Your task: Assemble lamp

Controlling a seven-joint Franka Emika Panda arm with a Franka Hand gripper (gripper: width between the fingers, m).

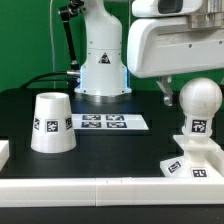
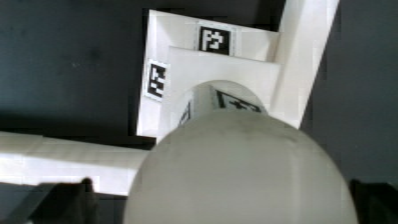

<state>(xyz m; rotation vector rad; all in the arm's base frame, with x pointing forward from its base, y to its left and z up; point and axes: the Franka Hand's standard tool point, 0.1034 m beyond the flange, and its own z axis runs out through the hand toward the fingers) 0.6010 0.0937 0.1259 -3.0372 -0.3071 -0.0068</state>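
The round ball bulb (image 1: 200,98) stands upright on the stepped square base (image 1: 190,165) at the exterior view's right, near the front white rail. My gripper (image 1: 195,98) hangs over the bulb. Its jaws are open on either side of the ball, and one dark finger (image 1: 166,97) shows just to the ball's left, apart from it. In the wrist view the bulb (image 2: 240,165) fills the space between the dark fingertips (image 2: 71,205), with the tagged base (image 2: 222,70) beyond it. The truncated-cone shade (image 1: 52,122) stands alone, wide end down, at the exterior view's left.
The marker board (image 1: 103,122) lies flat in the middle of the black table. The arm's white pedestal (image 1: 100,60) stands behind it. A white rail (image 1: 100,190) runs along the front edge, and it also shows in the wrist view (image 2: 54,155) beside the base.
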